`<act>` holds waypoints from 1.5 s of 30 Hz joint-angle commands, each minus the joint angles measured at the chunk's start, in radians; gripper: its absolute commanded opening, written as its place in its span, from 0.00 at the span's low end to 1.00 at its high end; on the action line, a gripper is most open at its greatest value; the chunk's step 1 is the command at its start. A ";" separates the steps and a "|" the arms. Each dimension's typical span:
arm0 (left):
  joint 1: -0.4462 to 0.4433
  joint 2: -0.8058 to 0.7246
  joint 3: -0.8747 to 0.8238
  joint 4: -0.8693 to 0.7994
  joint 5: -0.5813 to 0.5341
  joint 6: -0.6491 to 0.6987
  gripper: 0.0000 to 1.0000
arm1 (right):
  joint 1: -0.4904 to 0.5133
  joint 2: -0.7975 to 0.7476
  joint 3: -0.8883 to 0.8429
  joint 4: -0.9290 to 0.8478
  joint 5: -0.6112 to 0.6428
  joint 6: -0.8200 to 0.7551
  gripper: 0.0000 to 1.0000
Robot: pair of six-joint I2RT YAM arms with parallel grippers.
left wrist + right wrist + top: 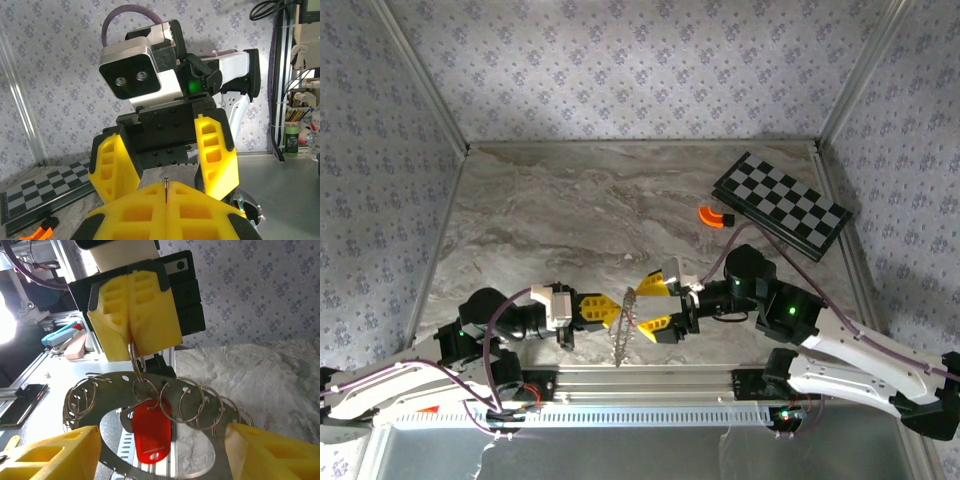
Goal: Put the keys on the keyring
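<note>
table (570,210): a marbled grey top is seen, walled in by patterned panels.
chequered board (782,205): laid flat at the far right corner of the table.
left gripper (610,314): held near the front edge and pointed to the right. Its yellow fingers (150,315) are pressed together, and the keyring (107,381) is pinched between them by a small wire ring at its upper edge.
right gripper (642,308): faced toward the left gripper, with its fingers spread wide and released, so nothing is grasped. In the right wrist view one finger is seen to each side of the keyring, and no contact can be made out.
keyring: held off the table between the two grippers and hung below the left fingers (seen edge-on from the top camera). It is a flat silvery hoop fringed with many small wire rings.
key (150,432): its red plastic head is seen hung from one of the wire rings, within the hoop's opening. The shaft cannot be told from the metal around it.
orange curved piece (710,217): laid on the table just beside the near-left edge of the chequered board.
</note>
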 commanded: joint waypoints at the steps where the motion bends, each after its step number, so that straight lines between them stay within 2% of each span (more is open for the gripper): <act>1: -0.005 -0.005 0.018 0.029 -0.021 -0.001 0.00 | -0.016 -0.005 0.038 -0.037 0.019 0.009 0.71; 4: -0.005 -0.003 0.013 0.028 -0.024 -0.005 0.00 | -0.039 0.003 0.064 -0.083 0.020 0.017 0.77; 11: -0.004 -0.012 0.014 0.025 -0.020 -0.004 0.00 | -0.086 0.003 0.085 -0.121 0.019 0.047 1.00; 19: -0.005 -0.004 0.013 0.043 -0.030 -0.004 0.00 | -0.085 -0.016 0.059 -0.051 0.040 0.077 1.00; 24: -0.004 0.002 0.009 0.072 -0.015 -0.006 0.00 | -0.085 -0.035 0.034 -0.007 -0.016 0.080 1.00; 31: -0.005 0.020 0.017 0.089 0.029 -0.005 0.00 | -0.068 -0.029 0.014 0.034 -0.061 0.072 0.91; 36: -0.005 0.042 0.021 0.106 0.051 -0.014 0.00 | -0.047 -0.030 0.011 0.067 -0.062 0.061 0.72; 45: -0.004 0.046 0.016 0.123 0.034 -0.022 0.00 | -0.016 -0.017 -0.003 0.096 -0.051 0.044 0.48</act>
